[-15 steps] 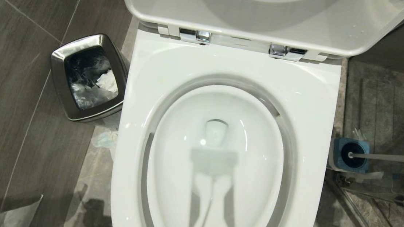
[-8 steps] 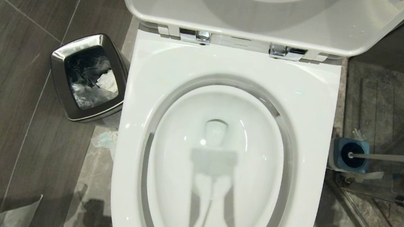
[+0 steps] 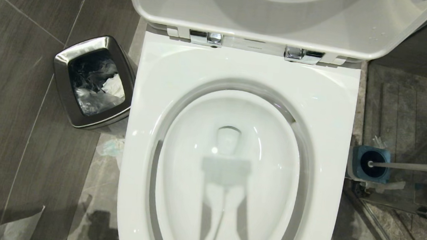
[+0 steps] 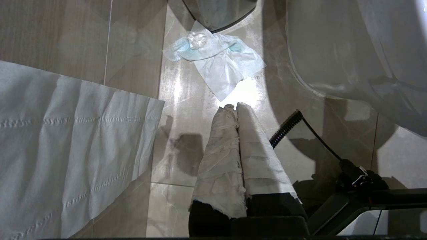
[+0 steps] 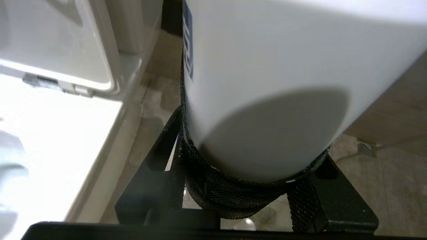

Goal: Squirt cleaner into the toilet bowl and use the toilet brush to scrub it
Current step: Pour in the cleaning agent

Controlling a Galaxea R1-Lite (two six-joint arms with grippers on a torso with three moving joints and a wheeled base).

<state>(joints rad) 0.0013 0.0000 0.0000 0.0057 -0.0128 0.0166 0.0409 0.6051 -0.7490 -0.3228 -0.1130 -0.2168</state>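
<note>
Glossy white ceramic toilet bowl [image 3: 238, 99] centre of head view, lid raised. Slim whitish toilet brush [image 3: 406, 166] in blue-grey holder on floor, right of bowl. Right pincer [image 5: 253, 166] clamped on white plastic cleaner bottle [image 5: 267, 83] beside bowl. Left pincer [image 4: 233, 108] closed, empty, over floor near crumpled tissue [image 4: 217, 56].

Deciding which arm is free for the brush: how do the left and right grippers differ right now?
The left gripper is shut and empty, its white-wrapped fingers pressed together, pointing at the floor near a crumpled tissue. The right gripper has dark textured fingers clamped around the white cleaner bottle, beside the toilet bowl. Both are outside the head view.
</note>
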